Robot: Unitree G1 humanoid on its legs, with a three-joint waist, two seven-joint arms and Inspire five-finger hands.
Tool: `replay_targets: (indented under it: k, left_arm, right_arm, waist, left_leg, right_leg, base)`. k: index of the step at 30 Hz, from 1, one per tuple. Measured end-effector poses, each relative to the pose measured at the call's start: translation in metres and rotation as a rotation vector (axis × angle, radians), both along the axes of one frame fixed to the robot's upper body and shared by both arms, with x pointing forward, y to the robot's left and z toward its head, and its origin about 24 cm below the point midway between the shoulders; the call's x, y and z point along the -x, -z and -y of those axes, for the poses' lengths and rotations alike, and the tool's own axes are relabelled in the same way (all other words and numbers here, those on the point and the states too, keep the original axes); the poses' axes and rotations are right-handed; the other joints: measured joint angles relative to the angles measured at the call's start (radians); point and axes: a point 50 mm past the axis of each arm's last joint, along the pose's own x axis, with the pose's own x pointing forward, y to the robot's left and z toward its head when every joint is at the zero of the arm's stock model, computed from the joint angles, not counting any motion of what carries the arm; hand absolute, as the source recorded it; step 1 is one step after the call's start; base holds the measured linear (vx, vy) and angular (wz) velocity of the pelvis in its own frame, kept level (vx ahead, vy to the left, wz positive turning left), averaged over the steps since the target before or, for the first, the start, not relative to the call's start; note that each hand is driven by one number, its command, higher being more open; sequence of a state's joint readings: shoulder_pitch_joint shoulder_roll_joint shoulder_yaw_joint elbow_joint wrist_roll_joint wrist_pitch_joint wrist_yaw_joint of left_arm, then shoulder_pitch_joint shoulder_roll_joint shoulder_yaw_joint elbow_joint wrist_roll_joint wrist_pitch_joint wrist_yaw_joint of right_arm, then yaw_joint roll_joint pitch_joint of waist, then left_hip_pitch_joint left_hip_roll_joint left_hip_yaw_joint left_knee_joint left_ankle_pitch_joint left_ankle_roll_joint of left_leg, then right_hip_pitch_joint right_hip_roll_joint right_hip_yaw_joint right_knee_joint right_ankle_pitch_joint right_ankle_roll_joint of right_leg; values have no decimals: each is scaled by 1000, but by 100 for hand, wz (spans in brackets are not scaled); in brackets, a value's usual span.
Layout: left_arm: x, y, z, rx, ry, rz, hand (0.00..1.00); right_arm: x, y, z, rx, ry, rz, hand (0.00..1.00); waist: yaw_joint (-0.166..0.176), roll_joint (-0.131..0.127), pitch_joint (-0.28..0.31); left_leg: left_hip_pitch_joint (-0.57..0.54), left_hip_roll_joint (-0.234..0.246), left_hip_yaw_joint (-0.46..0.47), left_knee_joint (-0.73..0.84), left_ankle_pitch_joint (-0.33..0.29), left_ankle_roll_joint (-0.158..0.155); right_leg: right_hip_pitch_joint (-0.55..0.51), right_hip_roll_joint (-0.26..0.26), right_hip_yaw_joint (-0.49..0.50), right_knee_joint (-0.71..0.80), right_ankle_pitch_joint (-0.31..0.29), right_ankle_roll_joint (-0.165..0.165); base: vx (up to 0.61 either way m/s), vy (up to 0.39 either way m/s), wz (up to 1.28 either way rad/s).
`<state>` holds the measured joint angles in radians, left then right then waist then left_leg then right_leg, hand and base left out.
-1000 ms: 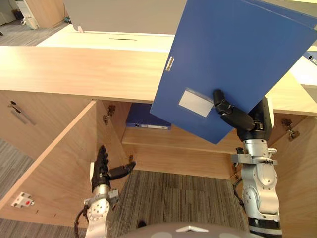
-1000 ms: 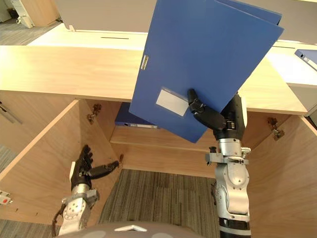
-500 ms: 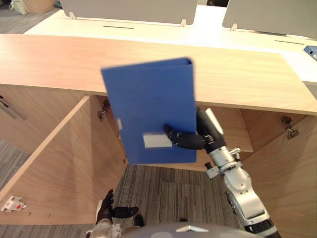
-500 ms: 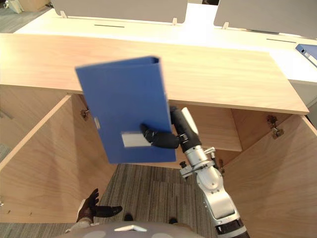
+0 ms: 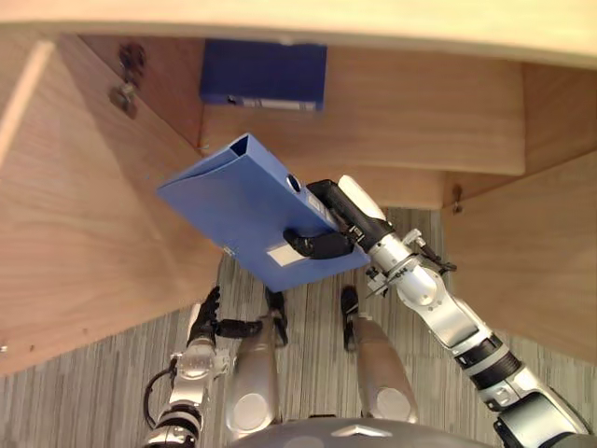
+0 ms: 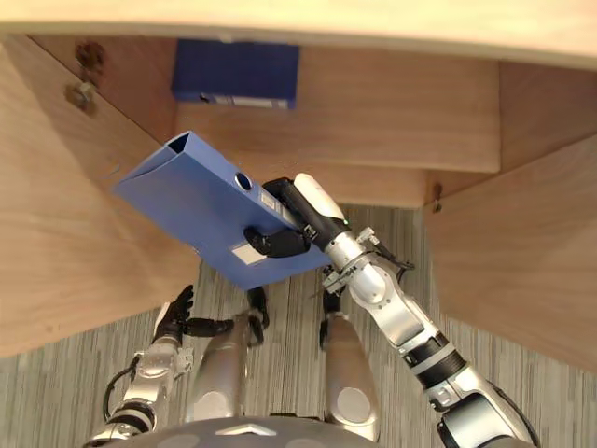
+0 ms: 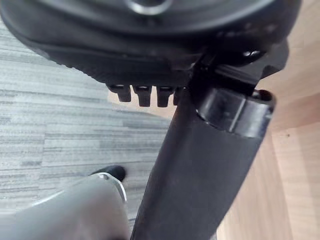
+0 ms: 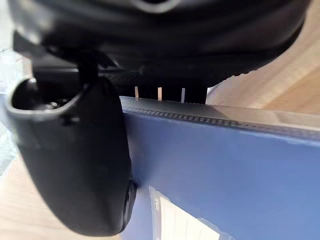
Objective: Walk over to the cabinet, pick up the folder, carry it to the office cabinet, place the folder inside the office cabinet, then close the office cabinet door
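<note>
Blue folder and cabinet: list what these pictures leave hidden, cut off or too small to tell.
1. Right robot hand: fingers beneath the blue folder, hidden by it in the left eye view; thumb on top.
2. Folder's white label: print too small, left eye view.
3. Second folder at the cabinet's back: far end hidden by the cabinet top.
4. Left door: cut off by the picture's left edge.

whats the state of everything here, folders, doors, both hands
held folder: closed, tilted, in the air, not yet on the shelf
right hand: shut on the held folder
left hand: open, low, holding nothing
second folder: lying on the shelf
left door: open
right door: open
</note>
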<state>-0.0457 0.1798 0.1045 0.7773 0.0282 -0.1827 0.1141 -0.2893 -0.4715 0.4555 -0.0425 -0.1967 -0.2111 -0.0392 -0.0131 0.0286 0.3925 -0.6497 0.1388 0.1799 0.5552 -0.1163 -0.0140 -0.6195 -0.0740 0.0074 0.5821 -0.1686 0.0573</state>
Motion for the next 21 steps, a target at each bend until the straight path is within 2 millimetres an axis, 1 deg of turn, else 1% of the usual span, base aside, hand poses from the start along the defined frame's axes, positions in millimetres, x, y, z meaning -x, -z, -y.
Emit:
replay_targets:
  k: [1,2,4,5,7,8,9,10,11,13,15,17,21]
  left_arm:
    - [-9,-9,1,-6,9,55,100]
    - [-13,-13,2,-8,11,76,100]
    - [-26,-27,3,-14,18,146,100]
    - [-30,-31,5,-14,24,163,100]
    - [-41,-43,9,-9,37,223,100]
    - [-44,-46,12,-4,41,237,100]
    - [-50,-51,18,13,46,261,100]
    - [-53,-53,21,23,49,270,100]
    - [-56,-57,25,47,53,294,100]
    - [-60,-69,29,62,70,347,100]
    - [-59,-78,29,73,75,393,100]
    - [-53,-87,28,86,70,441,100]
    - [-47,-98,27,98,63,500,100]
  right_arm:
    - [2,-5,0,-7,-2,21,0]
    - [3,-8,-1,-16,-6,32,0]
    - [10,-22,-7,-76,-34,82,0]
    - [12,-26,-7,-110,-35,86,0]
    - [13,-40,-4,-283,-27,81,0]
    - [12,-43,-1,-328,-16,81,0]
    - [8,-50,5,-422,9,80,0]
    - [7,-53,10,-468,25,82,0]
    - [4,-58,19,-556,56,83,0]
    - [0,-65,38,-715,109,83,0]
    - [-2,-70,55,-852,150,87,0]
    - [-6,-74,74,-1008,194,98,0]
    - [-11,-82,93,-1165,198,120,0]
  waist:
    - [5,9,12]
    - [6,11,18]
    - [9,15,32]
    - [10,15,35]
    - [12,13,49]
    - [15,11,53]
    - [23,10,64]
    - [29,10,69]
    - [34,5,77]
    - [46,6,91]
    - [57,5,98]
    - [64,6,103]
    - [73,7,103]
  left_leg:
    - [-70,13,-1,76,-33,-7]
    - [-95,19,-2,101,-43,-3]
    - [-196,41,-3,189,-67,-4]
    - [-218,42,-6,210,-68,-2]
    - [-307,52,-27,294,-91,0]
    - [-324,54,-30,310,-95,-2]
    - [-354,57,-33,335,-103,-1]
    - [-368,59,-34,346,-106,-1]
    - [-393,59,-34,361,-110,0]
    - [-430,57,-40,384,-115,-2]
    - [-458,57,-47,397,-117,-5]
    - [-483,57,-52,414,-122,-11]
    - [-506,56,-53,423,-123,-13]
  right_leg:
    - [-72,-1,6,78,-32,-7]
    - [-99,1,7,102,-43,-5]
    - [-201,8,10,191,-64,-8]
    - [-223,7,10,217,-71,-7]
    - [-305,7,3,302,-104,-10]
    - [-322,6,2,320,-110,-11]
    - [-352,6,2,348,-120,-12]
    - [-366,7,2,359,-123,-13]
    - [-394,5,5,381,-131,-13]
    - [-431,1,2,412,-144,-15]
    - [-459,-1,0,429,-152,-19]
    - [-484,-3,-3,455,-167,-22]
    - [-511,-6,-5,478,-179,-27]
  base:
    - [-195,-49,-8]
    - [-217,-42,-10]
    - [-144,-26,-7]
    - [-97,-30,4]
    - [-65,-29,11]
    - [-66,-20,8]
    - [-38,-5,3]
    - [-54,-3,2]
    - [-39,1,4]
    - [-29,-4,9]
    - [-14,-8,8]
    - [-8,5,9]
    - [-5,27,6]
